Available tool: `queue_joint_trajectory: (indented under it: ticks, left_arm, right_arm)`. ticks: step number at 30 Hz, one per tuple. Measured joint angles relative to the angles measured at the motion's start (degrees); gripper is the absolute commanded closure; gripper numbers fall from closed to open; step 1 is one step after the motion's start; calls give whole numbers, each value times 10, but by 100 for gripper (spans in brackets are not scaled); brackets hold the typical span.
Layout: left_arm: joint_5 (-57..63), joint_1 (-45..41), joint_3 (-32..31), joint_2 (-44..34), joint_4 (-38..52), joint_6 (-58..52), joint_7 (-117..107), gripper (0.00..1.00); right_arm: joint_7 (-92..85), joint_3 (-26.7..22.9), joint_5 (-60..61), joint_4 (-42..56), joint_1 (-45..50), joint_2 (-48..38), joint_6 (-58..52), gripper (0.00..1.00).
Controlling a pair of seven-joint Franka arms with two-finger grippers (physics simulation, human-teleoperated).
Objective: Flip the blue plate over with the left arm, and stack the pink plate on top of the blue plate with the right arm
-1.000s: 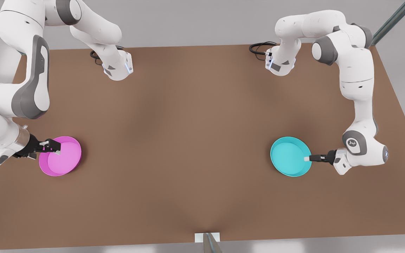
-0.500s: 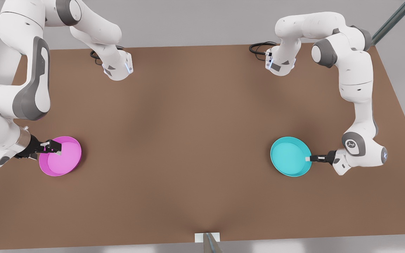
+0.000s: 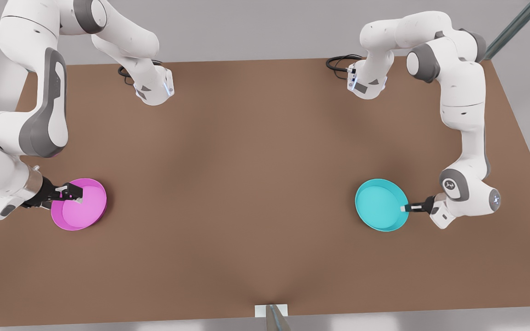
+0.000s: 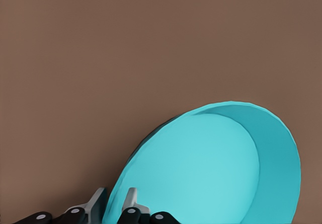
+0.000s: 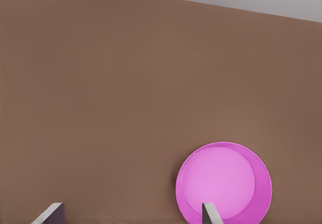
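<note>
A: Where is the blue plate (image 3: 380, 204)?

B: On the brown table (image 3: 256, 184), toward the front view's right, open side up. The left end effector (image 3: 403, 208) reaches in level from the far right side and is clenched on the rim. In the left wrist view the plate (image 4: 211, 168) shows tilted, with one finger (image 4: 96, 202) outside the wall and the other inside, both pressed to it. The lower edge of the plate is cut off there, and the finger bases run out of the picture.

A: And the pink plate (image 3: 81, 203)?

B: On the table toward the front view's left, well apart from the blue one, open side up. The right end effector (image 3: 71, 195) sits over the rim on the side nearest its arm. Its fingers are spread: in the right wrist view one fingertip (image 5: 210, 214) overlaps the plate (image 5: 224, 182) and the other lies wide of it over bare table. Nothing is gripped.

A: Anything hard to make out?

B: From the front view I cannot tell whether the right fingertips touch the pink rim or hang just above it. The dark end effector body hides that part of the rim.
</note>
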Motion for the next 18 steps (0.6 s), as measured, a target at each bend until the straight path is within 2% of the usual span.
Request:
queue_joint_trajectory:
  ticks: [8,15,18]
  left_arm:
    - [-3,0,-2,1,0,7,0,65]
    - [-26,0,-6,4,-1,-2,10,58]
    - [-39,1,-5,6,-6,-2,18,59]
  right_arm:
    - [0,0,-2,21,-2,1,1,0]
    - [1,0,-3,20,-3,6,2,0]
    - [2,0,-3,20,-3,10,2,0]
